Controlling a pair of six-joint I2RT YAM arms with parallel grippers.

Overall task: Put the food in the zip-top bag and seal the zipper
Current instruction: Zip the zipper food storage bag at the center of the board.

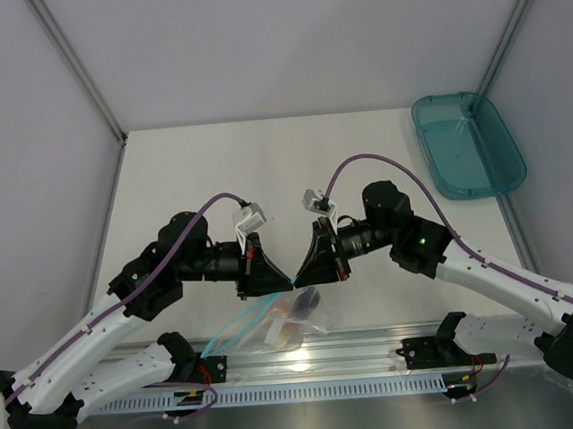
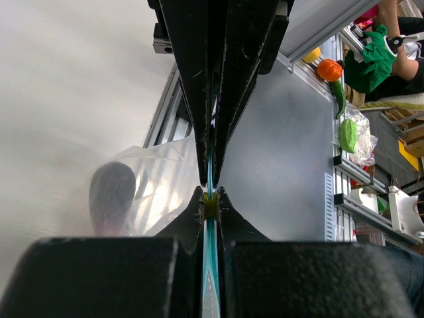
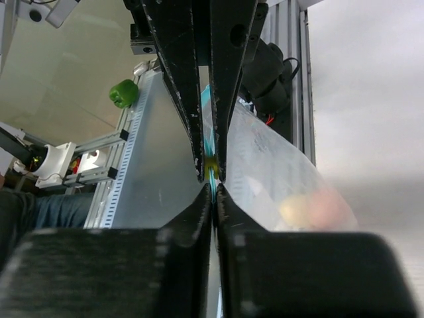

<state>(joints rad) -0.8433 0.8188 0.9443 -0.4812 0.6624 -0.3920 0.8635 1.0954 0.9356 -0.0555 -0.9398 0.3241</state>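
The clear zip-top bag (image 1: 276,321) hangs near the table's front edge, held up by both grippers. Its teal-blue zipper (image 2: 211,265) runs between the jaws. The dark purple food piece (image 1: 308,298) and pale cream and peach pieces (image 1: 280,330) sit inside the bag; the purple one shows in the left wrist view (image 2: 111,195), the cream and pink ones in the right wrist view (image 3: 311,209). My left gripper (image 1: 284,275) and right gripper (image 1: 301,270) meet tip to tip, both shut on the zipper strip (image 3: 212,169).
A teal plastic tray (image 1: 467,143) stands at the back right of the table. An aluminium rail (image 1: 378,347) runs along the front edge under the bag. Toy vegetables lie off the table in the wrist views.
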